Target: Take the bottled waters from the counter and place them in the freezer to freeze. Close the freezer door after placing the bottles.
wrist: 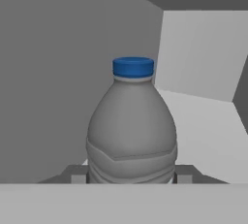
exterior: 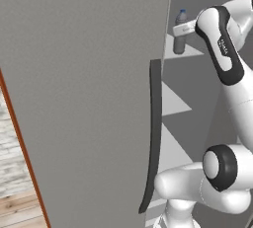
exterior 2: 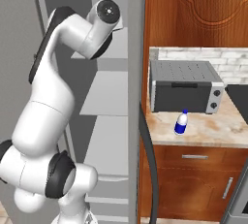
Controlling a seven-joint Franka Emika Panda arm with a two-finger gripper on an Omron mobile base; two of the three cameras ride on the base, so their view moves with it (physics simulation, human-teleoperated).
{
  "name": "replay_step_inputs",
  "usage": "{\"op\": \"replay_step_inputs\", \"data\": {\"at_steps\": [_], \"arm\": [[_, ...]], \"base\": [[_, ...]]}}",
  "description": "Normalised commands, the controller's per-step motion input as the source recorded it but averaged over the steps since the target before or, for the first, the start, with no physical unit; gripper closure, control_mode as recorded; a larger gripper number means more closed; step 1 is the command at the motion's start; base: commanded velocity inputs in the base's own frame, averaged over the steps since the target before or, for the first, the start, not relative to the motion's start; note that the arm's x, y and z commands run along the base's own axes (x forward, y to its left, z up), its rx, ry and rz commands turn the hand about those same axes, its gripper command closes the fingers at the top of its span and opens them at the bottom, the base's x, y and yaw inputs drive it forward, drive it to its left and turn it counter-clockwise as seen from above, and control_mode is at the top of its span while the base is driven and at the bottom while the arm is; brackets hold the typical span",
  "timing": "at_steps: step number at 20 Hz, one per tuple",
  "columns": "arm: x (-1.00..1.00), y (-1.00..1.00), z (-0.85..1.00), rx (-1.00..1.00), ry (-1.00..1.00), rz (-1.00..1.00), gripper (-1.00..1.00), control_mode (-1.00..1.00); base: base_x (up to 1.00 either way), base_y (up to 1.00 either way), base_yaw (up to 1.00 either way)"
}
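Observation:
My gripper (wrist: 131, 175) is shut on a dull grey bottled water (wrist: 131, 131) with a blue cap, its fingers (wrist: 77, 173) pressed against the bottle's lower sides. The arm reaches into the freezer (exterior: 178, 104), where this bottle (exterior: 180, 33) stands upright at an upper pale shelf. The freezer door (exterior: 89, 98) is swung wide open, its long dark handle (exterior: 155, 133) facing the counter. A second bottled water (exterior 2: 181, 123), clear-white with a blue label, stands on the tan counter (exterior 2: 218, 131) in front of the toaster oven.
A grey toaster oven (exterior 2: 186, 92) sits on the counter under carved wooden cabinets (exterior 2: 198, 9). The open freezer door's edge (exterior 2: 136, 97) and its dark handle (exterior 2: 149, 169) stand between the freezer shelves (exterior 2: 104, 97) and the counter.

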Motion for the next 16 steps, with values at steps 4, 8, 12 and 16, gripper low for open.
{"op": "replay_step_inputs", "data": {"at_steps": [4,8,12,16], "arm": [[0.32,0.0,0.0,0.0,0.0,0.0,1.0,-1.0],[0.36,0.0,-0.03,0.0,0.02,0.0,1.0,-1.0],[0.46,0.0,-0.13,0.01,0.02,0.0,1.0,-1.0],[0.34,0.0,-0.15,0.0,-0.01,0.0,1.0,-1.0]], "base": [[0.0,0.0,0.0],[0.0,0.0,0.0],[0.0,0.0,0.0],[0.0,0.0,0.0]]}}
